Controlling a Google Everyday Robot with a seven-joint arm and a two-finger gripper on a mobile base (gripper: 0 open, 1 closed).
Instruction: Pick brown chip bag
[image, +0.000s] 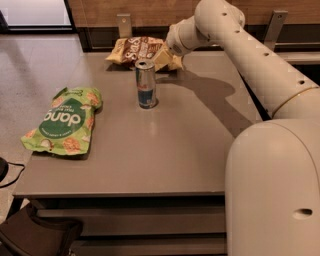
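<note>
the crinkly brown chip bag with tan-yellow ends and white lettering (136, 49) lies flat at the far edge of the flat grey desk (180, 150), just behind the tall silver-and-blue drink can (146, 84); the robot's tan jaws, at the end of the long white jointed arm (260, 60), sit low against the bag's right end; whether they are spread, pressed together or already pinching the foil i cannot tell, since they and the bag's crumpled end run together there; the flat green "dang" pouch with white lettering (64, 120) lies well apart at the near left and has no part in this; judged from here, the step in hand is securing a grip on the bag; several things could go wrong; a pinch on only the loose end seam could slip off as the bag lifts; a downward push could skid the slick bag toward the back edge; a lift swung toward the near side could clip the upright can and topple it
</note>
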